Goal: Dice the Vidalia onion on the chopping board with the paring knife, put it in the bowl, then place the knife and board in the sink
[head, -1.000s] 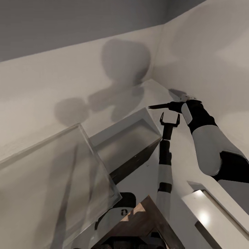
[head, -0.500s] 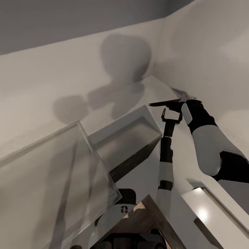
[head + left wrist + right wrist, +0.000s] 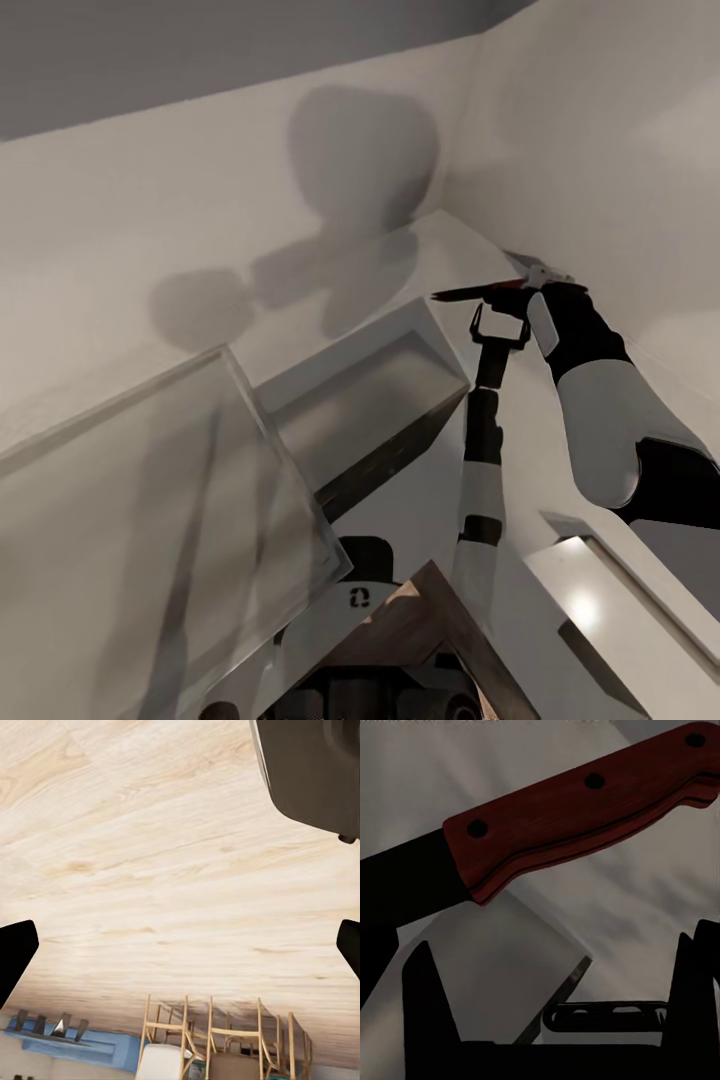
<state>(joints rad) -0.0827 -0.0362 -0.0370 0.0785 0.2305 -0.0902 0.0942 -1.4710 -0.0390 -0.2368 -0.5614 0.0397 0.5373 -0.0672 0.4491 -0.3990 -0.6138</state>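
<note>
Right gripper (image 3: 535,280): raised high near the corner of two pale walls, clamped on the paring knife (image 3: 470,293).
Paring knife: held roughly level, dark blade pointing away from the right forearm toward the left arm's side; red handle with three dark rivets (image 3: 585,810) seen close up in the right wrist view, blade (image 3: 401,881) dark and partly cut off at the frame edge.
Left gripper (image 3: 499,324): lifted upright just below the knife, fingers spread apart with nothing between them; dark fingertips (image 3: 15,952) at either edge of the left wrist view, with open space between.
Left arm: black and white forearm rising straight up in the middle of the head view, close beside the right forearm.
Behind the left gripper: pale wood-grain surface (image 3: 150,870), with wooden chairs (image 3: 217,1039) and a blue shelf unit (image 3: 75,1042) along one edge of the left wrist view.
Head view: tilted steeply; grey box-like unit (image 3: 370,385) and a glassy panel (image 3: 170,520) at odd angles, rounded shadows on the wall (image 3: 150,220).
Lower edge: corner of a brown wooden piece (image 3: 420,625) in front of the robot's dark base.
Sink, board, bowl, onion: cannot tell where.
</note>
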